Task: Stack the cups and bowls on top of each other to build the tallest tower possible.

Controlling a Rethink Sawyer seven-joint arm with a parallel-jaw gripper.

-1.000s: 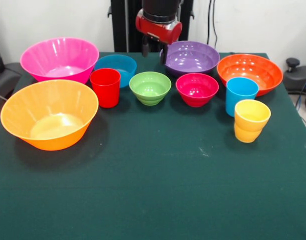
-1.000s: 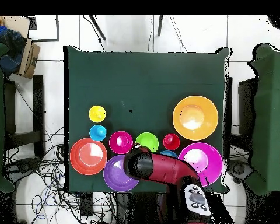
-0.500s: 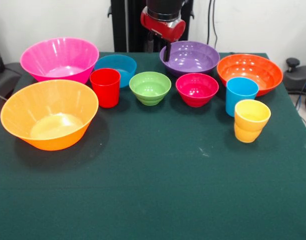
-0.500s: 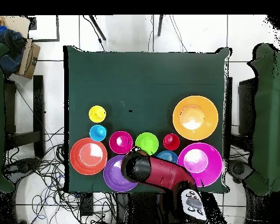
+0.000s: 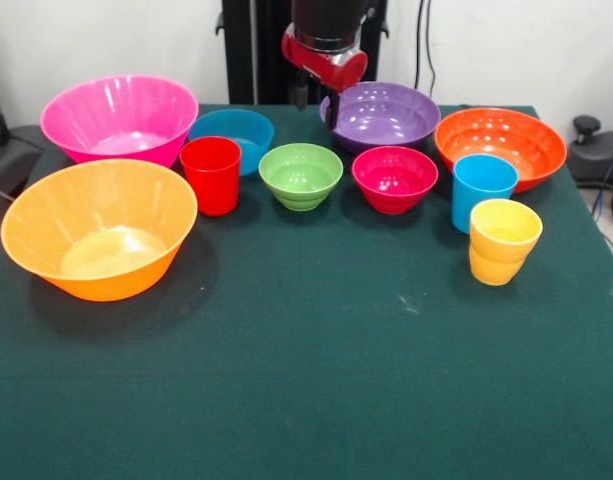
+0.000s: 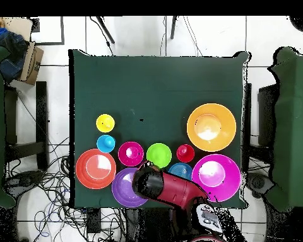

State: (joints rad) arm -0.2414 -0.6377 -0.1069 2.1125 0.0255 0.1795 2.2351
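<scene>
Tool (image 5: 315, 100), shifted from left of the purple bowl (image 5: 384, 114) to its rim, fingers spread and empty; no tower begun: every bowl and the red cup (image 5: 211, 174), blue cup (image 5: 483, 189) and yellow cup (image 5: 503, 241) stand singly on the surface (image 5: 306, 370), all stacking remaining.
</scene>
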